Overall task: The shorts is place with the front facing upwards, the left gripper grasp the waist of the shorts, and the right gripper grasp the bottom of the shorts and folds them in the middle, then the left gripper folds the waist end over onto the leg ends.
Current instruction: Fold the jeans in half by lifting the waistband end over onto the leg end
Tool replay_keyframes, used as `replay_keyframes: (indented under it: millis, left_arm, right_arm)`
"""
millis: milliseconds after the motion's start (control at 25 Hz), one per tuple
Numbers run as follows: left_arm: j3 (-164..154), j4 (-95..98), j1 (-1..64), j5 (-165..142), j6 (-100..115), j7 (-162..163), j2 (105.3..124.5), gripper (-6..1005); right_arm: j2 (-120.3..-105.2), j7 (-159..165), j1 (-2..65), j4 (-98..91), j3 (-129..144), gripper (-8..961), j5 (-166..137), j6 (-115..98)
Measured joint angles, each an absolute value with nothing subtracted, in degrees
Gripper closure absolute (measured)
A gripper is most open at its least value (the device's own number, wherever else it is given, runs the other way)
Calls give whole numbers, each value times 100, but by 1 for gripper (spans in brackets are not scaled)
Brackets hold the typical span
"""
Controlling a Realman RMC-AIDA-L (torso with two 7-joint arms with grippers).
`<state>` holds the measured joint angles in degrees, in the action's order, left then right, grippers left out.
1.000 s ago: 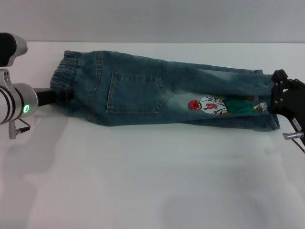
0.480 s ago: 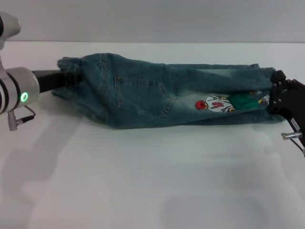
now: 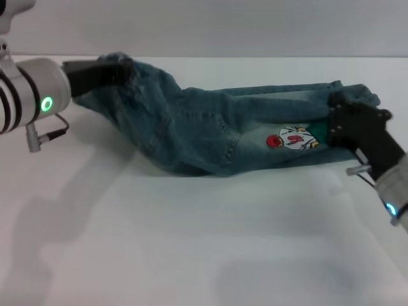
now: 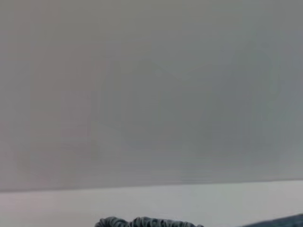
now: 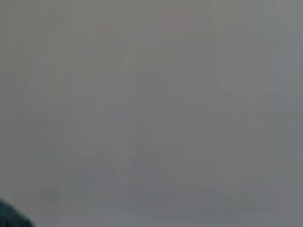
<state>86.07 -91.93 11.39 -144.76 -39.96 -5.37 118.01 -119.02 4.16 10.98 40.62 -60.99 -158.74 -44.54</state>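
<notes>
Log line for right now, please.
stage: second fold starting | left tool: closing on waist, lifted off table | right tool: on leg ends | shorts: folded lengthwise

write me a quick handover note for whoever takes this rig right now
Left pincer: closing on the waist, lifted off the table at far left.
Right pincer: over the leg ends at right; grip not visible.
Shorts: already folded lengthwise, back pocket and cartoon print up; the leg half lies flat.
Left: carry the waist over onto the leg ends, release.
</notes>
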Motion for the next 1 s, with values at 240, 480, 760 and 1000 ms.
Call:
replay_keyframes:
  millis: [240, 480, 760, 1000]
  left_arm:
    - [8582, -9354, 1216, -14444, -4017, -540, 11802, 899]
    - [8588, -9662, 1055, -14445, -3962, -539, 11798, 917]
    - [8605, -10224, 1011, -14432, -3987, -538, 11793, 918]
    - [8587, -10603, 985, -14428, -4101, -515, 11786, 918]
  right_arm:
    - [-11895, 722, 1301, 4001, -6090, 954, -15903, -4197]
    - [-11891, 767, 1437, 3812, -6074, 954, -15880, -4154]
    - [-11923, 1180, 2056, 3272, -5713, 954, -15877, -3972]
    - [-11938, 1524, 2454, 3064, -5502, 954, -15870, -3756]
